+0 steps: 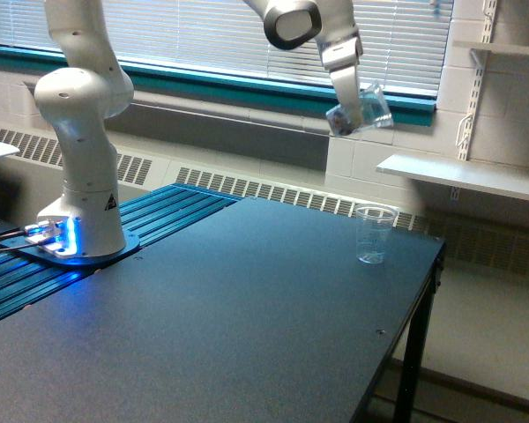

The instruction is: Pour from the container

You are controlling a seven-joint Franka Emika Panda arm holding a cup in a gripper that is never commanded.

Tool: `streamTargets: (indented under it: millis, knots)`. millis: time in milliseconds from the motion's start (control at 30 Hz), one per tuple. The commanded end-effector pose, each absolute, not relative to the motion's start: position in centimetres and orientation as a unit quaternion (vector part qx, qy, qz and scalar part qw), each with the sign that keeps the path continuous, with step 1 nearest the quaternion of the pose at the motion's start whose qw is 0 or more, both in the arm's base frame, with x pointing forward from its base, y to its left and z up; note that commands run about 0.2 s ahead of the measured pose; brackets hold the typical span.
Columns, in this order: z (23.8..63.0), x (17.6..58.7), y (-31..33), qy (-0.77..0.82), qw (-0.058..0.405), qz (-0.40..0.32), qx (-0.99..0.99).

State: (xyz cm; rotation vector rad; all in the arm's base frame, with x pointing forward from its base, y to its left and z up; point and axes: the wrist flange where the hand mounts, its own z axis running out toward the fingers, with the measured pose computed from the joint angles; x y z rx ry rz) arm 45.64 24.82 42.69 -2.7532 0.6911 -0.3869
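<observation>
A blue slatted surface beside a dark table carries the white Franka arm on its base, its gripper closed around the tilted clear plastic container, held high above a marked clear cup seemingly placed to catch the pour.
</observation>
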Motion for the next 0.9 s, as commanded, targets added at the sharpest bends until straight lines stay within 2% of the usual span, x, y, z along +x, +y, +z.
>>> streamTargets:
  millis: [33,567,800,900]
  knots:
    - [39.5,44.8,25.9,0.231,0.123,-0.112,-0.959]
    - [36.3,45.4,26.7,0.244,0.123,-0.055,-0.96]
    - [32.3,44.7,27.4,0.238,0.079,-0.037,-0.967]
    - [31.6,44.9,27.5,0.241,0.075,-0.031,-0.967]
